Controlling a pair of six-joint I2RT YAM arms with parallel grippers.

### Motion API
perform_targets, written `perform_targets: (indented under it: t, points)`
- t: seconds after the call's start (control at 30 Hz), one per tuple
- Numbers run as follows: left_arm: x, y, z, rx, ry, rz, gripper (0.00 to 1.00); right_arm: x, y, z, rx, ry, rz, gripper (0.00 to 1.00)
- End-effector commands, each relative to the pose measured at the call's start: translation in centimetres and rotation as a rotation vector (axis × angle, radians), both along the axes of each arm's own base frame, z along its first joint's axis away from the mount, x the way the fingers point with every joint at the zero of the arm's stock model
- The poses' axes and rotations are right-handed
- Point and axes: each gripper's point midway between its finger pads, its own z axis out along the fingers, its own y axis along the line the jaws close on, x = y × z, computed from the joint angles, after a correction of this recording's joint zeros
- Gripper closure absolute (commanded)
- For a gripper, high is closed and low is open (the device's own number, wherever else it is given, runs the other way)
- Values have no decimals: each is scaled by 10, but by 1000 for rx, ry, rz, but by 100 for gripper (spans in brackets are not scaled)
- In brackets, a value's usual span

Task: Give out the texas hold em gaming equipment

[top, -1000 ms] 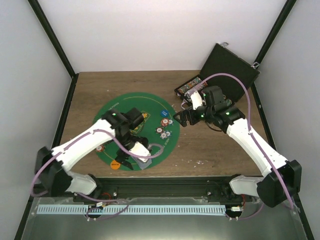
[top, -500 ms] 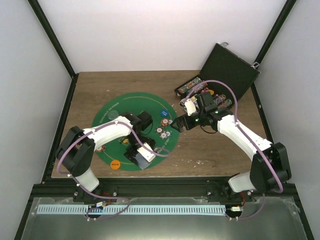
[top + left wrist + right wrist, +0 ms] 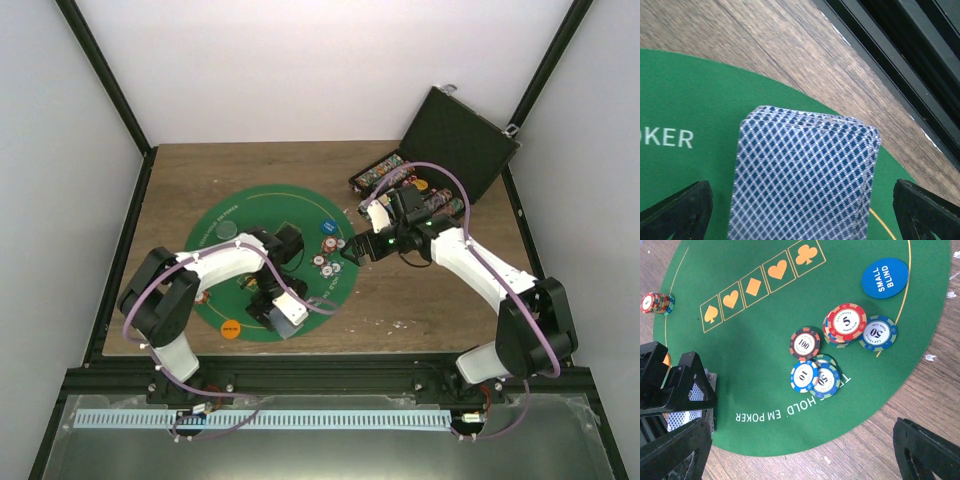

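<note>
Hanging wide open and empty, the left gripper (image 3: 801, 210) straddles the deck (image 3: 805, 170), whose long sides face its two fingers.

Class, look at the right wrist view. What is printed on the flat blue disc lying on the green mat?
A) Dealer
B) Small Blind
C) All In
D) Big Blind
B: the blue disc, lying near the edge of the mat, reads SMALL BLIND in white letters.

The top camera looks down over the whole table (image 3: 420, 300); the left wrist camera sits close above the green mat (image 3: 755, 385), the right one higher.
</note>
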Motion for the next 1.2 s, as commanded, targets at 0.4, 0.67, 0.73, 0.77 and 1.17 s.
perform_targets:
  t: [0.4, 0.67, 0.73, 0.77, 1.17]
  points:
    - [2, 9, -37, -18, -69, -52, 3, 3, 0, -3, -5, -6, -1, 0]
    - [3, 11, -43, 9, -79, -20, 28, 6, 0, -4, -6, 0, -6, 0]
    - [-3, 12, -39, -9, -60, -43, 33, 7, 0, -4, -7, -4, -9, 0]
    - [-6, 11, -36, -24, -51, -45, 37, 7, 0, -4, -6, -5, -10, 0]
    - [39, -16, 17, -112, -77, 356, 46, 43, -41, 41, 49, -166, -233, 0]
